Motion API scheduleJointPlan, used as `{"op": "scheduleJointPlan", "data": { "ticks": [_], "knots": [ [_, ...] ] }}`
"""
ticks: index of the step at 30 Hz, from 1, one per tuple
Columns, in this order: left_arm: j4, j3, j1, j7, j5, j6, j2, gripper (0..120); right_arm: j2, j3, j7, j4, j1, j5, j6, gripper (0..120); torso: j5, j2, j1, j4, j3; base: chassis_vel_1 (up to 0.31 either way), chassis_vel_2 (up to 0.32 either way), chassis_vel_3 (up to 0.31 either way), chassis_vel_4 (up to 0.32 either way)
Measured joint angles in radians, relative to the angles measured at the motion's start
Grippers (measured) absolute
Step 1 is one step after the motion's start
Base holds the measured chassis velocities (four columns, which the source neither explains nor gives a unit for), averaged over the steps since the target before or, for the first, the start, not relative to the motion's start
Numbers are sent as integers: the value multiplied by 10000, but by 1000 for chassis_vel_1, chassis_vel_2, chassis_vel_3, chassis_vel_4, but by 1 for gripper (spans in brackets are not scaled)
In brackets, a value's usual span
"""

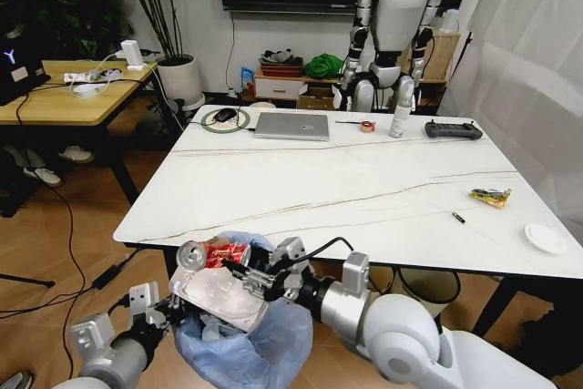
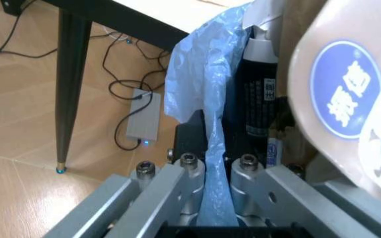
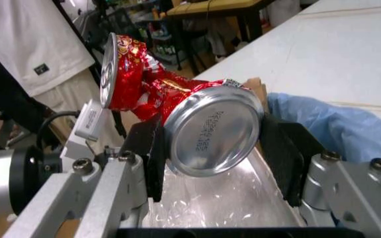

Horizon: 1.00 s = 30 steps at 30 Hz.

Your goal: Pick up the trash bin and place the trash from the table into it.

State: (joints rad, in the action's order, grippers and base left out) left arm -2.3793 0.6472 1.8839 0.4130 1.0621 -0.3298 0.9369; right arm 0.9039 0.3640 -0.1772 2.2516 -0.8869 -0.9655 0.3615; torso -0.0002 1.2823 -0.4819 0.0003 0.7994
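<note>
The trash bin [image 1: 250, 345], lined with a crinkled light-blue bag, hangs below the near edge of the marble-look table [image 1: 364, 179]. My left gripper [image 1: 157, 305] [image 2: 214, 171] is shut on the bag's rim [image 2: 204, 89]. My right gripper [image 1: 262, 276] [image 3: 210, 144] holds a crushed red can [image 1: 217, 254] [image 3: 204, 124] just over the bin's mouth, its black pads [image 3: 152, 148] pressed on the can. Clear plastic packaging [image 1: 219, 296] [image 3: 223, 203] lies in the bin under the can. A yellow-green snack wrapper [image 1: 490, 196] rests on the table at the right.
At the table's far edge are a silver laptop [image 1: 291, 126], a mouse on a round pad [image 1: 225, 117], a spray bottle [image 1: 399, 114] and a black controller [image 1: 453, 130]. A small black piece [image 1: 458, 217] and a white disc [image 1: 545, 238] lie near the wrapper. A wooden desk [image 1: 64, 93] stands left.
</note>
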Motion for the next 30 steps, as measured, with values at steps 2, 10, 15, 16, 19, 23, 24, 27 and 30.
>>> {"op": "scheduleJointPlan", "data": {
  "ticks": [2, 10, 15, 16, 19, 23, 24, 27, 30],
  "knots": [
    [16, -26, -20, 2, -3, -4, 0, 0, 9, 139, -6, -88, 3, 148, 32, 44, 0, 0, 0, 0, 0, 0, 0, 0, 0],
    [12, -68, -26, 9, -4, -56, -26, 0, 73, 587, -30, -619, -36, 832, 220, 44, 2, 0, 0, 0, 0, 0, 0, 0, 0],
    [-34, -37, 11, 28, -3, -81, -61, 0, 1, 642, -12, -768, -116, 1190, 279, 44, 3, 0, 0, 0, 0, 0, 0, 0, 0],
    [-37, -37, 14, 37, -6, -91, -63, 0, -13, 645, -11, -788, -133, 1249, 289, 44, 3, 0, 0, -1, 0, 0, 0, 0, 0],
    [-45, -37, 18, 65, -21, -106, -64, 0, -40, 658, -10, -800, -172, 1355, 313, 44, 3, 0, 0, -1, 0, 0, 0, 0, 0],
    [-59, -38, 44, 110, -42, -143, -73, 0, -155, 750, -4, -768, -300, 1647, 313, 44, 3, 0, 0, 0, 0, 0, 0, 0, 0],
    [-59, -38, 44, 110, -42, -143, -73, 0, -155, 750, -4, -768, -300, 1647, 313, 44, 3, 0, 0, 0, 0, 0, 0, 0, 0],
    [-99, -5, 96, 124, -55, -153, -74, 0, -220, 866, 6, -742, -374, 1950, 292, 44, 2, 0, 0, -1, 0, 0, 0, 0, 0],
    [-113, 26, 105, 124, -62, -154, -61, 0, -230, 908, 12, -687, -382, 2097, 290, 44, 3, 1, 0, -1, 0, 0, 0, 0, 0]
  ]
}}
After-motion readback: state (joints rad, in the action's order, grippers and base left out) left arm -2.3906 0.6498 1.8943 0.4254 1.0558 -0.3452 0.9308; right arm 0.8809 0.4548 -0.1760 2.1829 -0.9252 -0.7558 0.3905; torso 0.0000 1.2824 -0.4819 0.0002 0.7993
